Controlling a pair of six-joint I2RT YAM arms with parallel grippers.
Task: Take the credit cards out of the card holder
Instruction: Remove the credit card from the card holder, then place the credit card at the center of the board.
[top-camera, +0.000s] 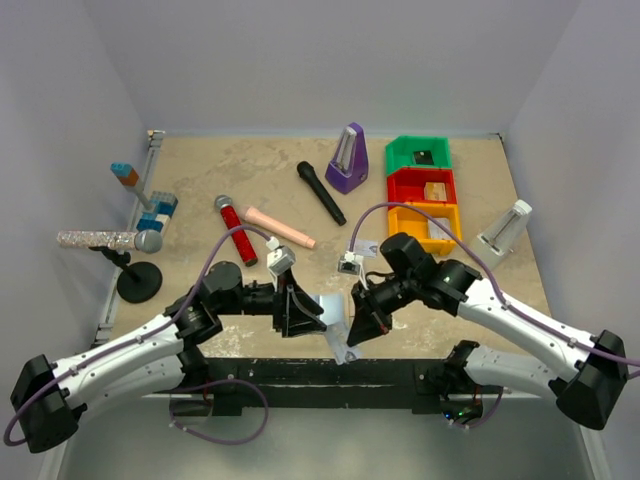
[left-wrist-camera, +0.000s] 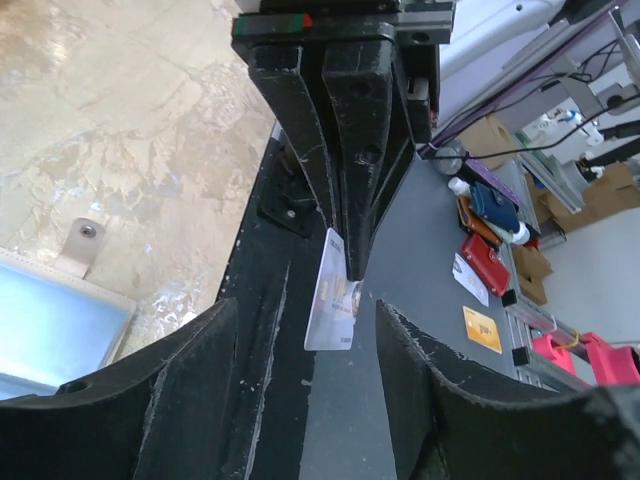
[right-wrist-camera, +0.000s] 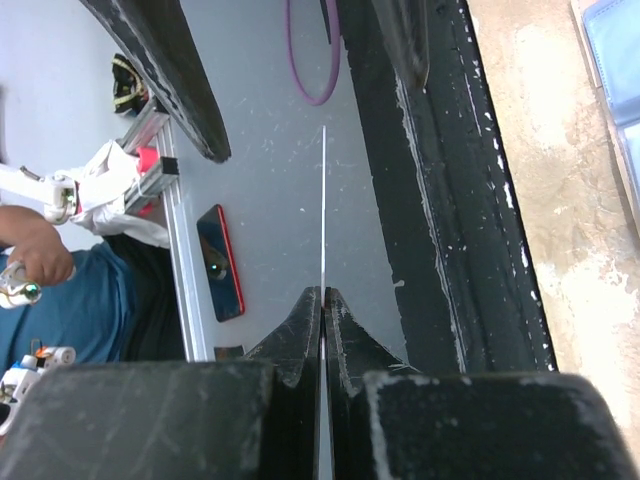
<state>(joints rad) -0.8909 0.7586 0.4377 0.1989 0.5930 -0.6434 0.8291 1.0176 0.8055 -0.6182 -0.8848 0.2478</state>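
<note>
Pinching a pale credit card, right hand fully closed, left hand spread wide with fingers either side of that card, card holder lying open on worktop just beside both hands

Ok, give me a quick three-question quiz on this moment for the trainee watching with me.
1. True or false: the left gripper is shut on a credit card.
2. What colour is the open inside of the card holder? A) red B) light blue C) green
3. Fill in: the card is pinched by the ____ gripper.

Key: 1. False, its jaws stand wide apart. 2. B. 3. The right gripper.
</note>
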